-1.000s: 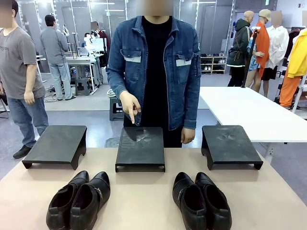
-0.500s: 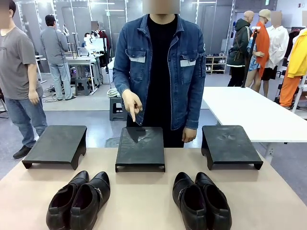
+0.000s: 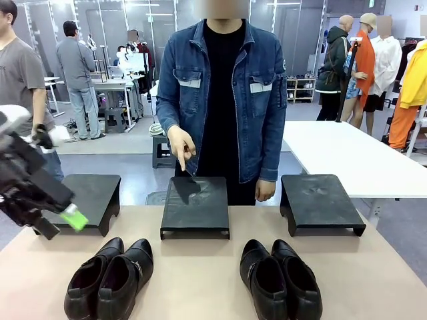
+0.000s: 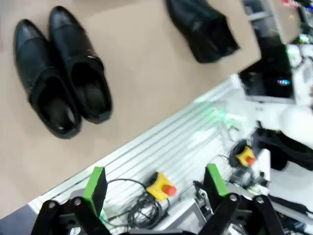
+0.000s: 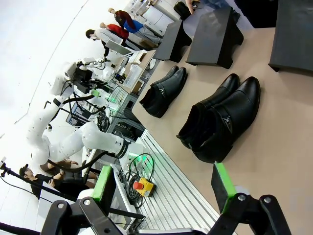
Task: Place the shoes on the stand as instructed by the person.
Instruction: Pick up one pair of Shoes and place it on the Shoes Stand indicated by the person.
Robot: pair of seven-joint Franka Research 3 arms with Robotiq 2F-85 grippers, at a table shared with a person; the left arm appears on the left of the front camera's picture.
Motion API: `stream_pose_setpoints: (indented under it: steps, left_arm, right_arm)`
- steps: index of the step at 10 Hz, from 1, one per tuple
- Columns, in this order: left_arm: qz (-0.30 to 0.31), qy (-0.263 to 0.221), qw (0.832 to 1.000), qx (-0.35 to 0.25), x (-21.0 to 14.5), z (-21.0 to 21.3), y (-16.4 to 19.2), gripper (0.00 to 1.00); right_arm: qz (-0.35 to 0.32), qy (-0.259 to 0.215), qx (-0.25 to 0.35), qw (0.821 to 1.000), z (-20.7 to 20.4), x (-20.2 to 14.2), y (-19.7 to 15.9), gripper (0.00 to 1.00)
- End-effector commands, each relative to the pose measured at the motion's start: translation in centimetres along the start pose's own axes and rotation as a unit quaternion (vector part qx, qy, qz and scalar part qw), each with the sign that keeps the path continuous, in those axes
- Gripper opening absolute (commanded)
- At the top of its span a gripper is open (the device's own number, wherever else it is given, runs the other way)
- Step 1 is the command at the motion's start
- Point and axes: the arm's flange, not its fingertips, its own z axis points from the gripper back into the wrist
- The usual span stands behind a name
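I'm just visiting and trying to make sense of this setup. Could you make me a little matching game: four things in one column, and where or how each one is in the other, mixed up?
Things:
1. left gripper
2. person's hand
3. left pair of shoes
4. right stand

Places or states:
A. at the far edge of the table, on the robot's right
B. side by side near the table's front edge
C. open, up in the air
D. pointing down at the middle stand

Pairs: 1-C, 2-D, 3-B, 4-A
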Motion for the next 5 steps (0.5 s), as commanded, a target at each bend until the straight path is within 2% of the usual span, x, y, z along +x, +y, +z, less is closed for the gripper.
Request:
stream_pose_setpoints:
  steps: [1, 2, 5]
  left_arm:
    - [0.034, 0.005, 0.995, 0.094, 2.2, -2.7, -0.6, 1.00]
    - [0.047, -0.008, 0.991, 0.126, 2.9, -4.3, -0.8, 1.00]
    - [0.091, -0.033, 0.981, 0.167, 3.7, -8.1, 0.7, 1.00]
  right_arm:
    - [0.008, -0.007, 0.006, 1.000, 0.1, 0.1, 0.0, 1.00]
    - [0.008, -0.007, 0.006, 1.000, 0.1, 0.1, 0.0, 1.00]
    - [0.008, -0.007, 0.006, 1.000, 0.1, 0.1, 0.0, 1.00]
